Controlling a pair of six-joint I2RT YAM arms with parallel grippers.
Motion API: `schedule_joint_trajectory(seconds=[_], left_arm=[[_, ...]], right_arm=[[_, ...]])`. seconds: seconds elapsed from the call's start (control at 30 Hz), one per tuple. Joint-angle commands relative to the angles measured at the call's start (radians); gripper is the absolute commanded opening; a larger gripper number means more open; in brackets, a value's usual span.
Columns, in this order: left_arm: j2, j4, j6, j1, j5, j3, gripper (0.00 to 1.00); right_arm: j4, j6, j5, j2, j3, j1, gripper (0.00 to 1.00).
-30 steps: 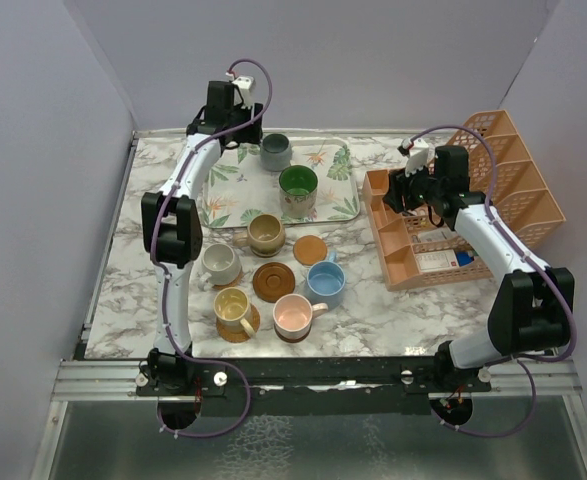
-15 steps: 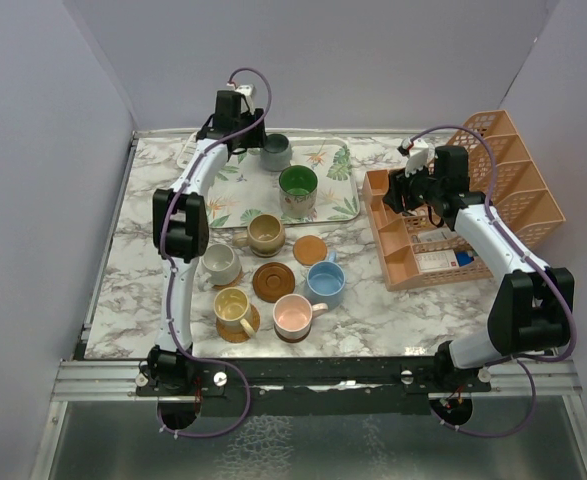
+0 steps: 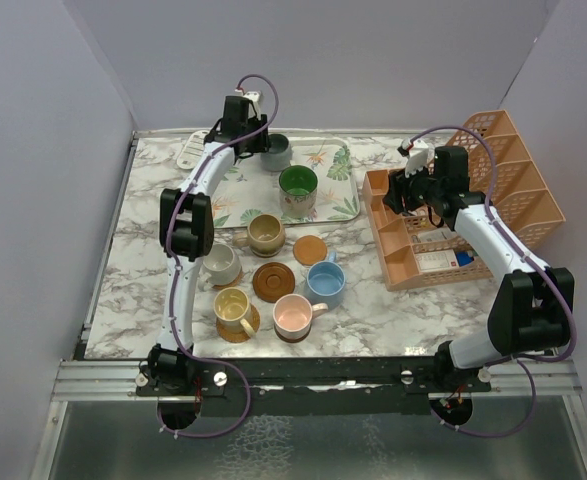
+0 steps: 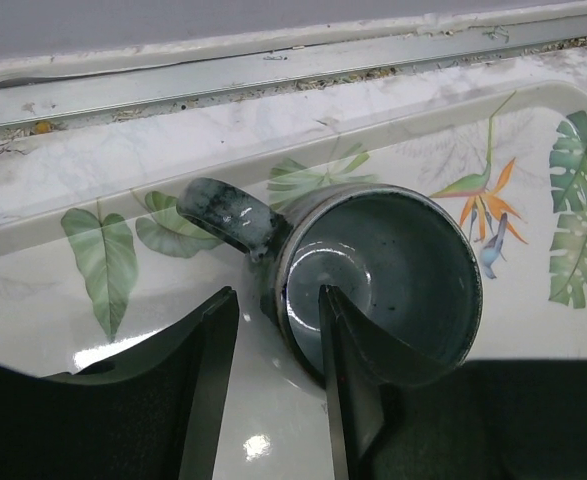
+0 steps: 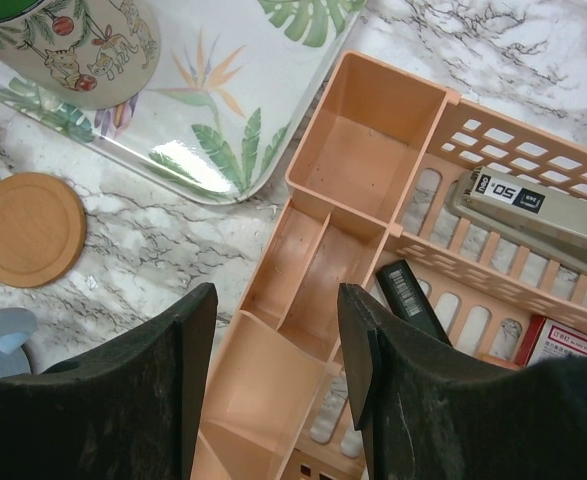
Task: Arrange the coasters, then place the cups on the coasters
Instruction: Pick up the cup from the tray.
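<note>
A grey-blue cup (image 3: 276,152) (image 4: 393,270) stands on the leaf-patterned tray (image 3: 335,190) at the back. My left gripper (image 3: 261,142) (image 4: 276,300) straddles its rim next to the handle, one finger inside and one outside. A gap still shows at the outer finger. A cup with a green inside (image 3: 298,188) also stands on the tray. Tan (image 3: 266,233), cream-white (image 3: 220,263) and light blue (image 3: 325,283) cups stand on the table. Yellow (image 3: 233,306) and pink (image 3: 293,315) cups sit on coasters. A dark brown coaster (image 3: 273,281) and a light tan coaster (image 3: 311,249) (image 5: 28,228) lie bare. My right gripper (image 3: 397,190) (image 5: 275,295) hangs open and empty.
The orange mesh rack (image 3: 513,190) (image 5: 343,170) fills the right side below my right gripper, with a stapler and small boxes in its compartments. A white ridged object (image 3: 188,151) lies at the back left, next to the tray. Grey walls close in on three sides.
My left arm has swung right to the grey-blue cup and its jaws have narrowed around the rim. The right arm has stayed still.
</note>
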Motion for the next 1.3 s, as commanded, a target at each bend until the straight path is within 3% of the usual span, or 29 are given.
schedule_joint_trajectory(seconds=[0.0, 0.33, 0.63, 1.27], left_arm=[[-0.016, 0.002, 0.024, 0.007, -0.024, -0.023, 0.38], [-0.051, 0.003, 0.039, 0.047, -0.015, -0.09, 0.23], [-0.079, 0.003, 0.03, 0.063, 0.018, -0.083, 0.0], [-0.414, 0.006, 0.018, 0.064, 0.086, -0.233, 0.0]], right_arm=[[-0.004, -0.014, -0.015, 0.004, 0.013, -0.005, 0.53], [-0.002, -0.016, -0.023, 0.002, 0.01, -0.005, 0.53], [0.0, -0.015, -0.028, 0.004, 0.009, -0.005, 0.55], [-0.011, 0.079, -0.116, 0.012, 0.105, 0.007, 0.56]])
